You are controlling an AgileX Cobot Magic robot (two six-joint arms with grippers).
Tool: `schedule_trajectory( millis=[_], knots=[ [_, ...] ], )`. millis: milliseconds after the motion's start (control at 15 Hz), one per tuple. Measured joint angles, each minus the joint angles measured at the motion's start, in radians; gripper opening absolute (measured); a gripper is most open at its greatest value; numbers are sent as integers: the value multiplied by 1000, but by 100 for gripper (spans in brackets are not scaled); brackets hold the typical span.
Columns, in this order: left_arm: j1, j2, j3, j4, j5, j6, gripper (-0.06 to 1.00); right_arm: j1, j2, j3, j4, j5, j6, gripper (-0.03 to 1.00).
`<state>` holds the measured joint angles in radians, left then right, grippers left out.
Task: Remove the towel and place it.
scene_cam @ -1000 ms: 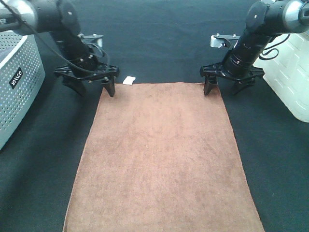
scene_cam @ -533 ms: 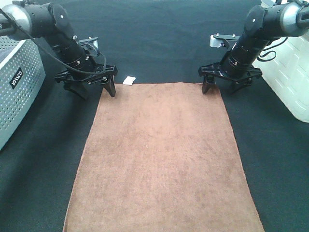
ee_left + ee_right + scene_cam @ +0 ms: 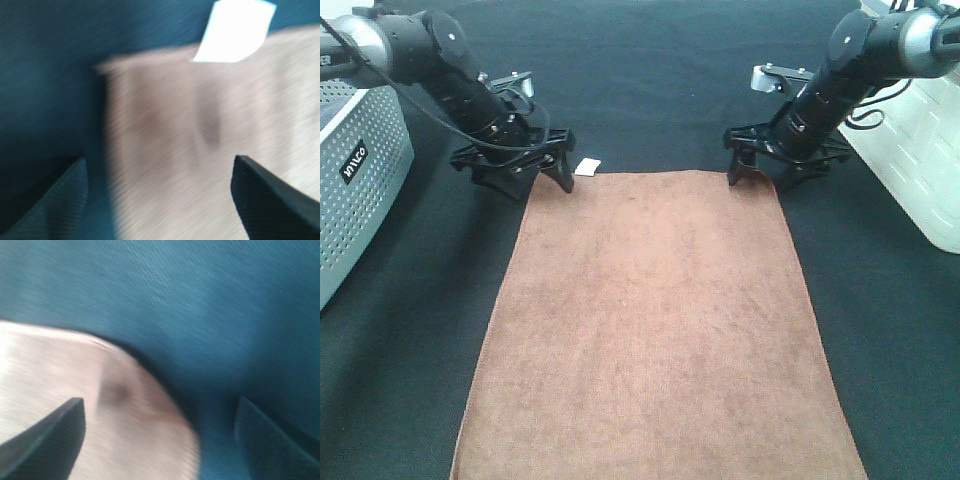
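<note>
- The left gripper (image 3: 517, 176) is seen with its jaws spread wide and nothing held. One fingertip is planted just beside the white tag (image 3: 587, 167), the other out on the black cloth (image 3: 650, 80).
- The right gripper (image 3: 777, 168) is likewise held wide open and empty, and the towel's far right corner is straddled.
- A shift is noted on both sides: over the last second each gripper has been swung slightly inward and back along the far edge. A moment ago the inner fingertips were held just over the corners, and now they are tipped at an angle.
- Both wrist views are smeared with motion, so the arms are judged to be moving right now. A towel corner can be made out between the dark fingers (image 3: 265, 200) in each.
- The towel (image 3: 655, 320) has been disturbed at its far right corner. It is laid mostly flat on the cloth, that corner rucked up, its far short edge between the two grippers and its near edge cut off by the frame.
- The grey basket (image 3: 355, 170) at the left is well apart from it.
- With nothing gripped and the towel spread out, a corner pinch is being lined up.
</note>
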<state>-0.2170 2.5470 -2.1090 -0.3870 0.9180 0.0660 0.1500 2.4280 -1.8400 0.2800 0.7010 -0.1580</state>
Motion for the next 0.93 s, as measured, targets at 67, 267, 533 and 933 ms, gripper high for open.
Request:
schedule_trajectory(
  millis=[67,267,533,933],
  knots=[
    [-15,2,0,-15,-23,2,74,16,3,0,13,-18,-18,73],
    [-57,10,0,-34,-60,4,69,70,14,0,29,-53,-38,69],
    [-57,18,0,-12,-67,-4,41,71,17,0,11,-62,-38,48],
    [-59,22,0,46,-70,-4,1,73,20,0,-67,-73,-33,0]
  ],
)
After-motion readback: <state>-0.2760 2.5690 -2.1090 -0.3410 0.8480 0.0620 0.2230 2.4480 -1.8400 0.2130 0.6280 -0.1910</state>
